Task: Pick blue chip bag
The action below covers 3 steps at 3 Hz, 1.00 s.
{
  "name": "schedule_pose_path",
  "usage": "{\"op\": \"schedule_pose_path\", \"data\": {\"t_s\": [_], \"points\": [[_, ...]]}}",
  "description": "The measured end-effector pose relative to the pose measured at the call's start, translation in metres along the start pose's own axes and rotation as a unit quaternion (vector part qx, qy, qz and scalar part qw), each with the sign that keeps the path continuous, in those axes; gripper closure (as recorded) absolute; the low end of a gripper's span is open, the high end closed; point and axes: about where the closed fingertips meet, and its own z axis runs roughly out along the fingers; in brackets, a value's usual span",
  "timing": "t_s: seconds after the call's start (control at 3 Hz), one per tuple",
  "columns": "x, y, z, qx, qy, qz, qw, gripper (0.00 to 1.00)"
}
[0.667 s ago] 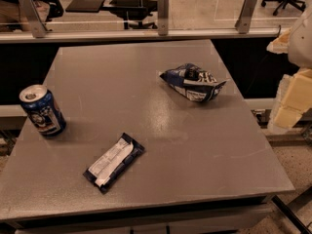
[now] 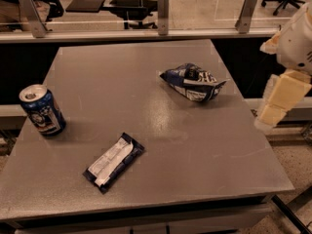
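From where I stand, the job has barely begun: this is the approach, with nothing yet taken hold of. The blue chip bag (image 2: 195, 82) lies crumpled and puffy on the table (image 2: 209, 155), in the far right part of the top, near the right edge and a little short of the far right corner. The hand (image 2: 273, 106) hangs off the table altogether, out beyond the right edge and about level with the bag, well apart from it and touching nothing. It is wide open, though it shows only as pale blocks at the side. By my reckoning the next move calls for the hand to swing in over the right edge, come above the bag and drop onto its raised middle, where the foil should crush rather than slide. The soda can (image 2: 43, 110) by the left edge and the flat bar wrapper (image 2: 114, 161) toward the near edge are far enough off to be no trouble. Set against the moment before, the three things lie just where they were, and the hand seems to have edged slightly closer to the right edge.
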Motion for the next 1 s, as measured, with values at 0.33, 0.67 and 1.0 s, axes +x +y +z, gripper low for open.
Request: {"op": "schedule_pose_path", "data": {"t_s": [0.33, 0.67, 1.0], "points": [[-0.015, -0.012, 0.029, 0.017, 0.010, -0.006, 0.9998, 0.00], [-0.028, -0.041, 0.073, 0.025, 0.007, -0.006, 0.9996, 0.00], [-0.034, -0.064, 0.097, 0.027, -0.002, 0.000, 0.9996, 0.00]]}}
